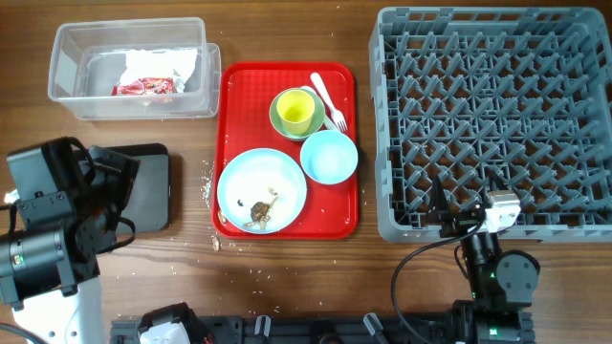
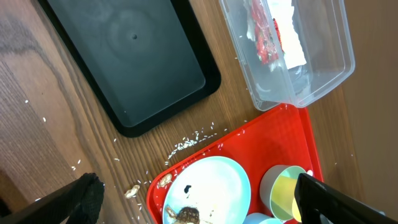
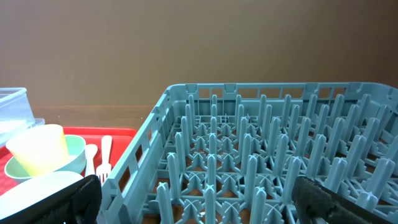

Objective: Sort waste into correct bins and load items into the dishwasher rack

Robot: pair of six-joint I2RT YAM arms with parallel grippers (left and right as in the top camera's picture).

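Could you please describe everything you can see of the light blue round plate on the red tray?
The light blue round plate looks like smooth plastic, with a shallow well and a low rim. It lies flat in the near-left corner of the red serving tray. It is dirty: brown food scraps and a few specks sit towards its near edge. The light blue bowl stands at its far-right rim; whether they touch is unclear.

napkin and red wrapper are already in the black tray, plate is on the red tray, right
No: the overhead view shows the napkin and red wrapper in the clear tub, not the black tray. The plate is on the red tray.
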